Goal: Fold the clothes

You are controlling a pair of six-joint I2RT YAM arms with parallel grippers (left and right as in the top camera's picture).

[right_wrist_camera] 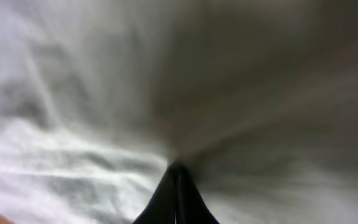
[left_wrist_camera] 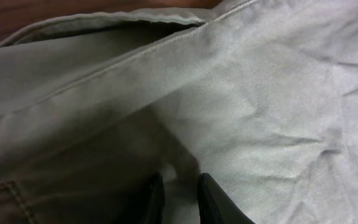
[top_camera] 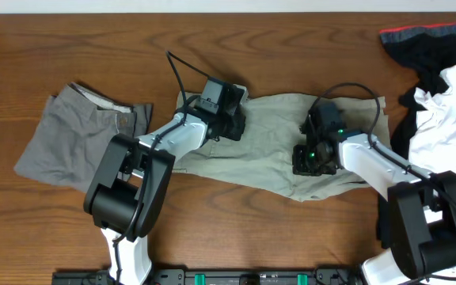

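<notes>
Pale khaki shorts (top_camera: 271,150) lie spread flat across the middle of the table. My left gripper (top_camera: 233,125) is at their upper left end; in the left wrist view its fingers (left_wrist_camera: 180,182) stand close together with a small gap between them. My right gripper (top_camera: 306,163) presses on the shorts' right half. In the right wrist view its jaws (right_wrist_camera: 177,168) are tight together, and creases in the cloth (right_wrist_camera: 73,124) radiate from the tip.
Darker grey shorts (top_camera: 70,138) lie folded at the left. A white printed T-shirt (top_camera: 450,111) and a black red-trimmed garment (top_camera: 434,43) are heaped at the right edge. Bare wooden table (top_camera: 291,47) shows along the back and front.
</notes>
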